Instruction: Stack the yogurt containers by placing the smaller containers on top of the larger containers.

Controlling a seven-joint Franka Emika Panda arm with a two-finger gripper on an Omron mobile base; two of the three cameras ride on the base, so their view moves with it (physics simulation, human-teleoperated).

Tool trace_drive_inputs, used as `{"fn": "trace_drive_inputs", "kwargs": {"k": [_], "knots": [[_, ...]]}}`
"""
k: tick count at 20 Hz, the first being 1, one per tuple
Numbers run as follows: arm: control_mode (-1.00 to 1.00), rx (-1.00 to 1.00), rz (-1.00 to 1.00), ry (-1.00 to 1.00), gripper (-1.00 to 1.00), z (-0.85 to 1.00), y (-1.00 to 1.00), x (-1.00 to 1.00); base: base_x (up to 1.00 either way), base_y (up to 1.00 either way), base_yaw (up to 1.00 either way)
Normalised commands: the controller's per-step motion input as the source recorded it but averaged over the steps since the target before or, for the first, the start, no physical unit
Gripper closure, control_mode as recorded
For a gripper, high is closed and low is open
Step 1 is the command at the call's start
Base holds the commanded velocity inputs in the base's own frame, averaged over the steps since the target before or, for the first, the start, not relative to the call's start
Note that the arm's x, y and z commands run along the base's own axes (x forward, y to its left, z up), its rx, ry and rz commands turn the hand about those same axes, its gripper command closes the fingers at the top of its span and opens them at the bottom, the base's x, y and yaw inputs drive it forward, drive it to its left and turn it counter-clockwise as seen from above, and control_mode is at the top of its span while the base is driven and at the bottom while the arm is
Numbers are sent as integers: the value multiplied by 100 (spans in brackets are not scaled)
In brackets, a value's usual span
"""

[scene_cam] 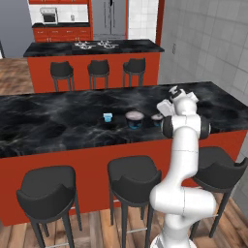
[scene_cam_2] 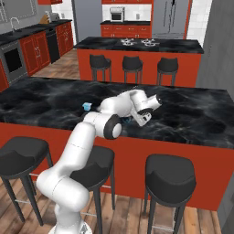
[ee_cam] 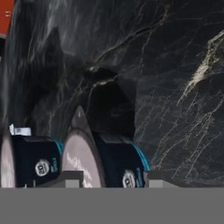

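Jaws | around small dark cup | wide tub (ee_cam: 116, 164) beside

Hiding most of the small dark cup (scene_cam: 157, 118) behind the forearm. Sitting too far from the hand (ee_cam: 112, 178), leaving print on the tiny light-blue cup (scene_cam: 107, 117) unreadable. Cutting off a tub (ee_cam: 26, 159) at the hand view's edge.

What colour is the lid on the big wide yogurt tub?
Pale pinkish-grey, on the wide tub; the left base view shows it best.
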Motion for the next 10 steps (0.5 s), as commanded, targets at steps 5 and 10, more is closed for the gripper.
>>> {"fn": "trace_drive_inputs", "kwargs": {"k": [5, 10], "knots": [[-100, 6, 0, 0, 100, 38, 0, 0, 0, 0, 0], [-100, 7, 0, 0, 100, 56, 0, 0, 0, 0, 0]]}}
